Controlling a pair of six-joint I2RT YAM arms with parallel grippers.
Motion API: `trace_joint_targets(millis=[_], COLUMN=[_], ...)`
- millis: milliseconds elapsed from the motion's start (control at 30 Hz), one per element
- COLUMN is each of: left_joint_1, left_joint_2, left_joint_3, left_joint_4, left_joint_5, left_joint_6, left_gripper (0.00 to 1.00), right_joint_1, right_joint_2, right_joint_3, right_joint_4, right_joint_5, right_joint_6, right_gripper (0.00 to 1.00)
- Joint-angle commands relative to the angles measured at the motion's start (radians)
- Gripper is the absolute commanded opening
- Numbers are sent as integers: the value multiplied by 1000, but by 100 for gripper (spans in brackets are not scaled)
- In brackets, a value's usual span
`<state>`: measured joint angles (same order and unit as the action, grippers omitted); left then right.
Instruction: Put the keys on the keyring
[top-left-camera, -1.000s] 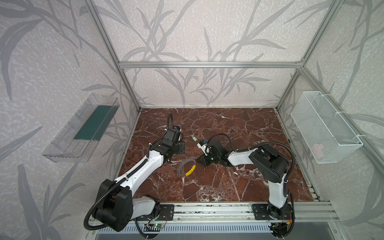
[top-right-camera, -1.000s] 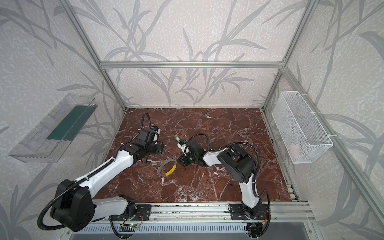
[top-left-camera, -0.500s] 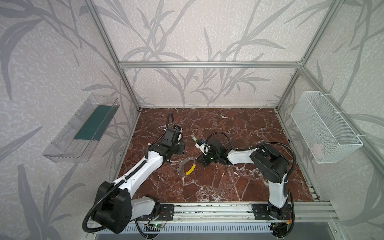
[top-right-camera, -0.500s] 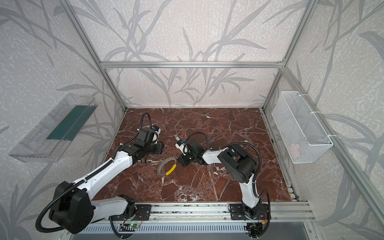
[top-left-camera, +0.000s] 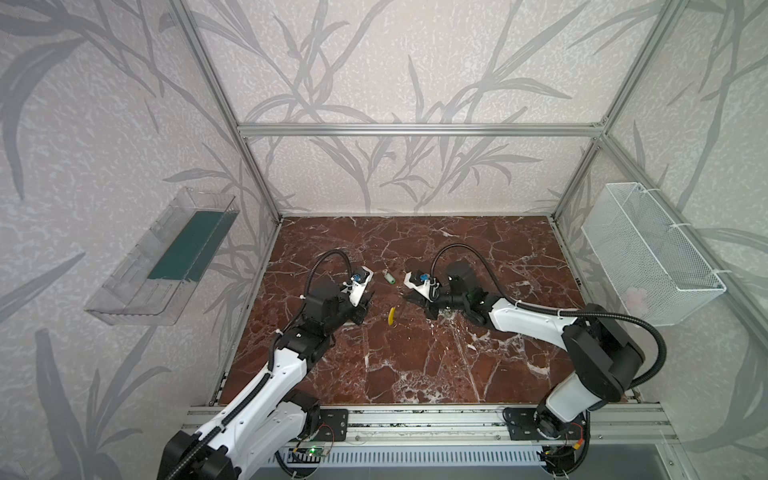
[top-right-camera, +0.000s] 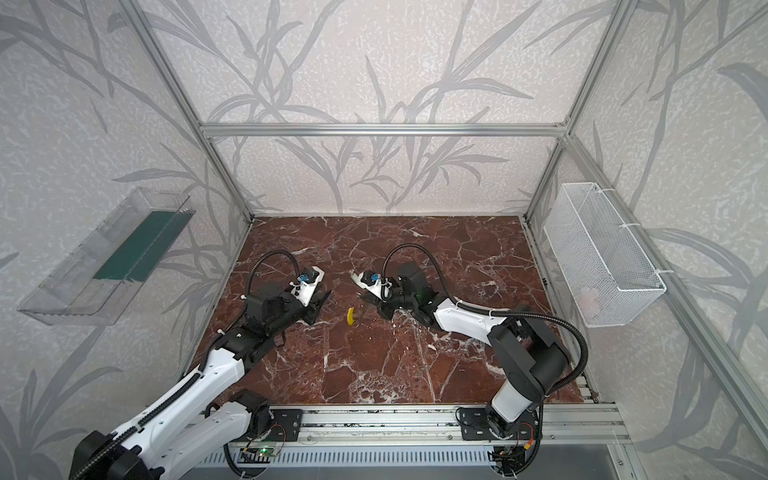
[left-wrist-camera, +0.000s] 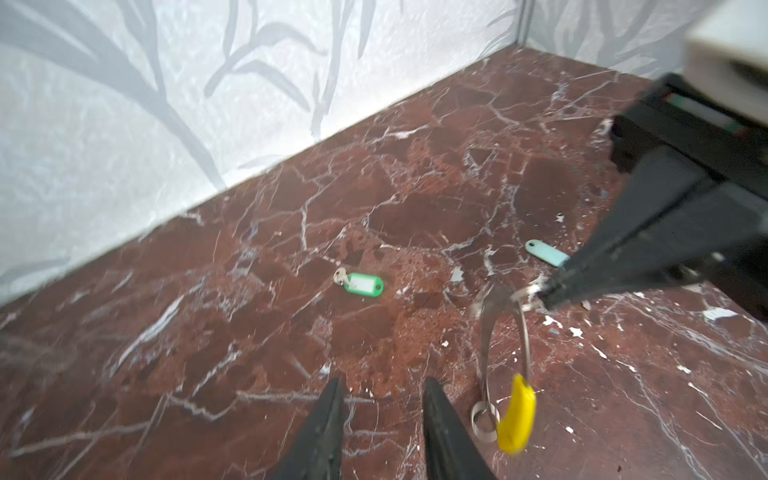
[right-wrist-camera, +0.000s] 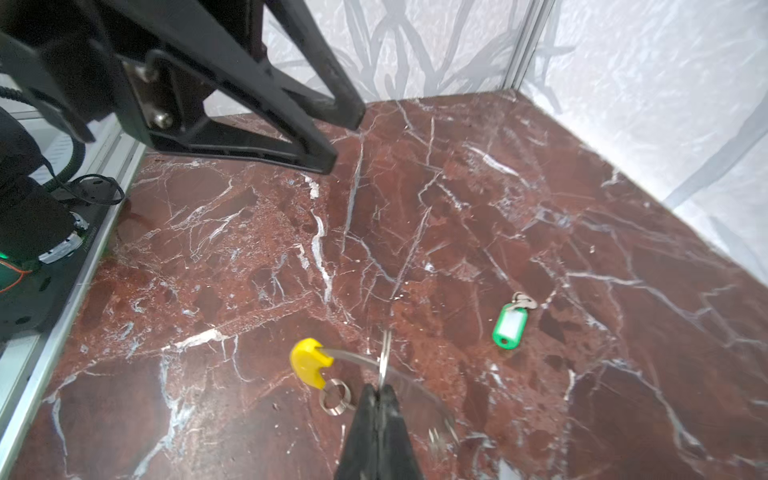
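My right gripper (right-wrist-camera: 379, 388) is shut on the thin wire of the keyring (left-wrist-camera: 505, 340), which hangs on edge just above the marble floor. Its yellow sleeve (right-wrist-camera: 309, 361) and a small loose metal loop (right-wrist-camera: 334, 397) dangle at the low end. In both top views only the sleeve (top-left-camera: 391, 316) (top-right-camera: 351, 316) shows clearly. One key with a green head (left-wrist-camera: 363, 284) (right-wrist-camera: 509, 324) (top-left-camera: 389, 277) lies flat beyond the ring. A mint key (left-wrist-camera: 546, 253) lies partly behind the right fingers. My left gripper (left-wrist-camera: 384, 390) (top-left-camera: 365, 305) stands open and empty beside the ring.
A clear plastic tray (top-left-camera: 166, 266) hangs on the left wall and a white wire basket (top-left-camera: 648, 253) on the right wall. An aluminium rail (top-left-camera: 415, 419) runs along the front edge. The two grippers face each other closely at mid-floor.
The keyring lay flat on the floor before; the right gripper has raised it so it hangs on edge. The left jaws have narrowed.
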<state>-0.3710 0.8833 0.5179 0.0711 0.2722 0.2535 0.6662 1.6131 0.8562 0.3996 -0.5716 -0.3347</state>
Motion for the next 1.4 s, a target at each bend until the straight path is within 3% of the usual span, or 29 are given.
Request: trace_joint_targets(millis=[0, 200, 400, 933, 1367], left_joint_1=[-1, -38, -88, -213, -277], left_joint_2=[-23, 19, 87, 144, 184], left_joint_3=[-6, 21, 88, 172, 195], left_joint_4=[127, 134, 76, -42, -8], left_joint_5=[155, 237, 239, 254, 236], left_joint_6=[148, 261, 423, 575, 560], left_gripper=[30, 28, 27, 27, 27], right_joint_1=[-60, -114, -120, -108, -80], right_joint_2=[-24, -72, -133, -250, -297], right_joint_3=[-11, -3, -31, -156, -189], right_joint_4=[103, 53, 28, 126, 119], right_joint_5=[-185, -303, -310, -285, -261], right_joint_6=[-108, -265, -398, -486, -492], right_gripper=[0, 0, 0, 0, 0])
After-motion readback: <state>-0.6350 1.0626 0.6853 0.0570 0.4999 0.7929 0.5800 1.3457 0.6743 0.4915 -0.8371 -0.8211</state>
